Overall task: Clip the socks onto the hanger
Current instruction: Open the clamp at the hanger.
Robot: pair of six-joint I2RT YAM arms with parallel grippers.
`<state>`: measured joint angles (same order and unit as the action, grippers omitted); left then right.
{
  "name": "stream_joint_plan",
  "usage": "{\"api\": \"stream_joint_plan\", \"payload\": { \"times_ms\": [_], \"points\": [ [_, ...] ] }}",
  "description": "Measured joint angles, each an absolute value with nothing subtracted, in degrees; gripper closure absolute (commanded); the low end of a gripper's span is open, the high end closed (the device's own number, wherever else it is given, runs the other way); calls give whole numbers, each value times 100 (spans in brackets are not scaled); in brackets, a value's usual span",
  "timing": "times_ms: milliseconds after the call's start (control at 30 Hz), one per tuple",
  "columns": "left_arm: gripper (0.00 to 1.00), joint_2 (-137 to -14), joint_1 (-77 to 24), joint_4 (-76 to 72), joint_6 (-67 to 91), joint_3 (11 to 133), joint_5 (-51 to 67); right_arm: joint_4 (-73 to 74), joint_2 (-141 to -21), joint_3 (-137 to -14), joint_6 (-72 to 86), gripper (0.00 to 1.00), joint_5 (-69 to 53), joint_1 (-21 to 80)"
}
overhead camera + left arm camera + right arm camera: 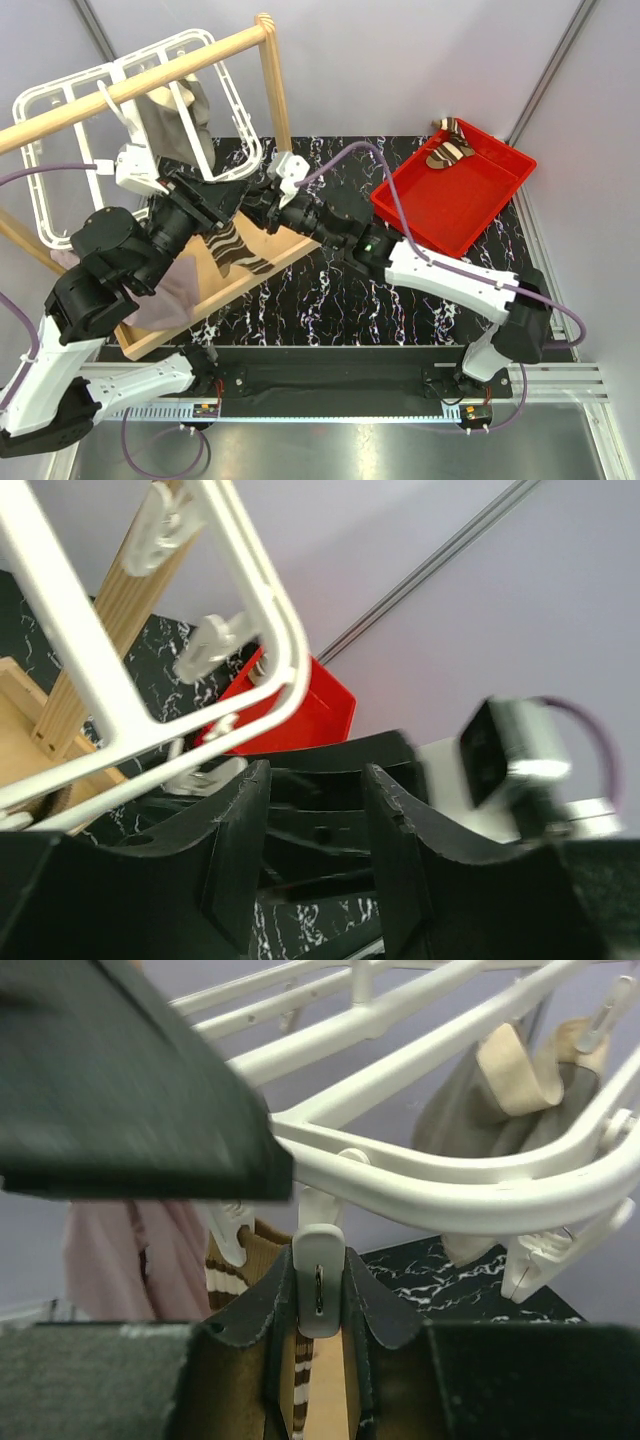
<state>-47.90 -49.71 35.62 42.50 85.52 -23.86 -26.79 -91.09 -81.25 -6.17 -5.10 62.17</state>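
The white grid hanger [180,40] hangs from the wooden rail. One brown sock with cream stripes [238,250] hangs under its near edge. A second one [448,148] lies in the red tray. My right gripper [264,200] is shut on a white clip [320,1280] under the hanger frame [430,1175]. Striped sock fabric [300,1390] hangs below the clip between my fingers. A neighbouring clip [228,1230] holds the sock cuff [250,1260]. My left gripper [315,775] is open and empty just below the hanger's corner [285,650], beside the right gripper.
A grey-beige cloth [180,120] and a pinkish cloth [165,295] hang from the hanger. The wooden rail [130,85] and its post [272,80] rise from a wooden base [150,335]. The red tray [450,200] sits at the far right on the black marbled table.
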Motion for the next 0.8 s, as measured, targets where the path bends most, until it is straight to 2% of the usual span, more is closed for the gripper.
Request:
{"api": "stream_joint_plan", "payload": {
  "times_ms": [367, 800],
  "points": [
    [52, -4644, -5002, 3695, 4410, 8538, -2261, 722, -8912, -9977, -189, 100, -1179, 6208],
    [48, -4456, -5002, 4066, 4434, 8510, -2211, 2178, -9251, -10892, 344, 100, -1614, 6007]
  ]
}}
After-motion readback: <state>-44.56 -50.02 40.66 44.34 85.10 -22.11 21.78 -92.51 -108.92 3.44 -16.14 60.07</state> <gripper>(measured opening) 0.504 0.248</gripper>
